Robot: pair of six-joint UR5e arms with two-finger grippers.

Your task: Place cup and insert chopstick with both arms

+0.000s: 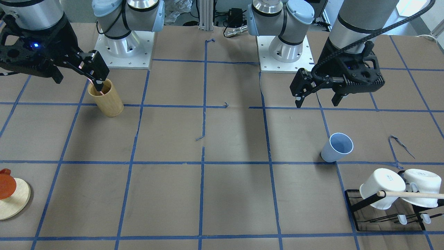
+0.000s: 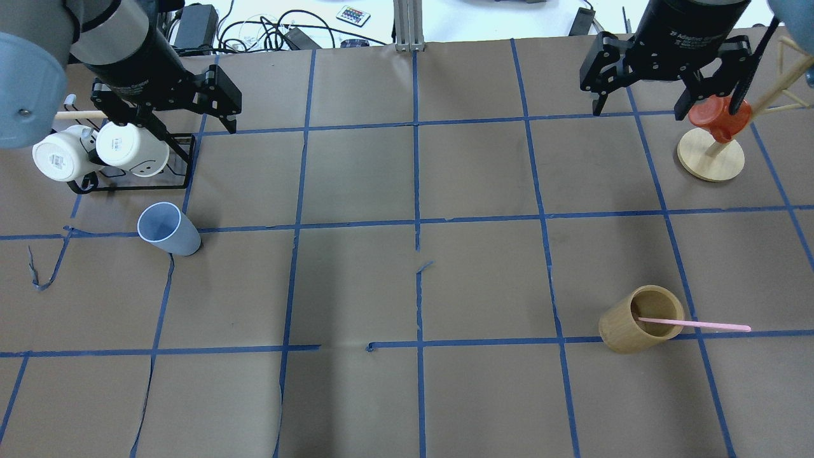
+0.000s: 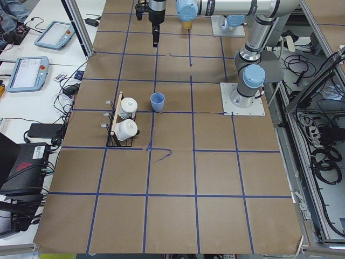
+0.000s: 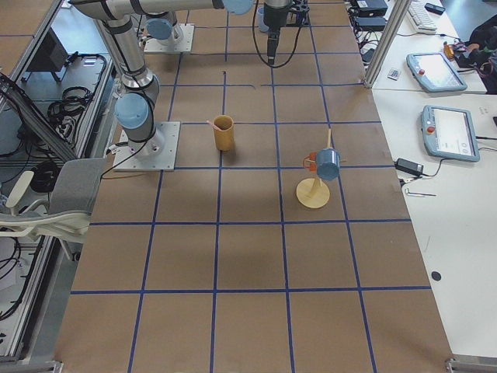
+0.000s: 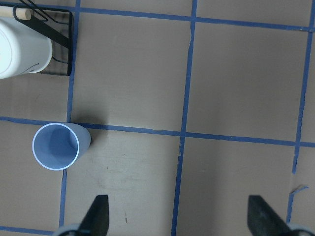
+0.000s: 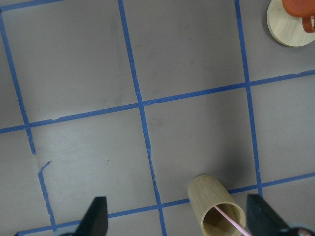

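The cup (image 1: pixel 337 147) is being shown upright in the front-facing view, apart from the raised left gripper (image 1: pixel 317 103) (the nearer tool, jaws spread, empty). In the overhead view the chopstick (image 2: pixel 693 324) is being leaned in the bamboo holder (image 2: pixel 639 318), long axis slanting outward; the right gripper (image 2: pixel 639 109) is being held wide, empty. In the right wrist view the chopstick's upper end is being cut off.

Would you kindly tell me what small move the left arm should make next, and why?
Probably shift the open left pincer sideways until it hangs over the small light-blue plastic cup. The cup stands upright and untouched, off to one side of the pincer in the left wrist view.
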